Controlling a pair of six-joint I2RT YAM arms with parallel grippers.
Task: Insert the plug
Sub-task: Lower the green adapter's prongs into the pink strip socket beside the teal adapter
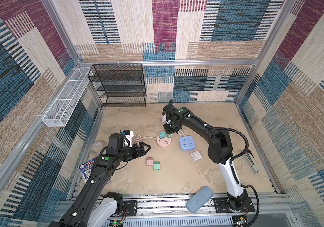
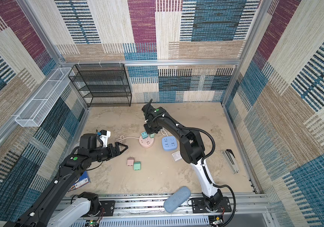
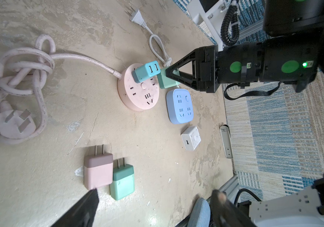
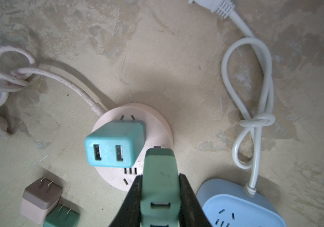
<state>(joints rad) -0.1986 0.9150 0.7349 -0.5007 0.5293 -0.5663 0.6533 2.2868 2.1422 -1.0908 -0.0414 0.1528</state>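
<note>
A round pink power strip (image 1: 163, 141) lies mid-floor with a teal plug (image 4: 116, 144) standing in one of its sockets. My right gripper (image 4: 160, 177) is shut on a light green plug (image 4: 160, 163), gripping its two sides. That plug hangs prongs-down over the pink strip's (image 4: 157, 125) side nearest the blue strip. Whether the prongs touch the strip is hidden. In both top views my left gripper (image 1: 146, 147) hovers open to the left of the pink strip, holding nothing; its fingers (image 3: 90, 204) stand wide apart.
A blue square power strip (image 1: 187, 143) lies right of the pink one, a white adapter (image 1: 196, 155) beside it. A pink plug (image 1: 149, 161) and a green plug (image 1: 156, 165) lie loose in front. A black mesh shelf (image 1: 119, 84), a stapler (image 1: 252, 161) and a blue case (image 1: 199, 199) line the edges.
</note>
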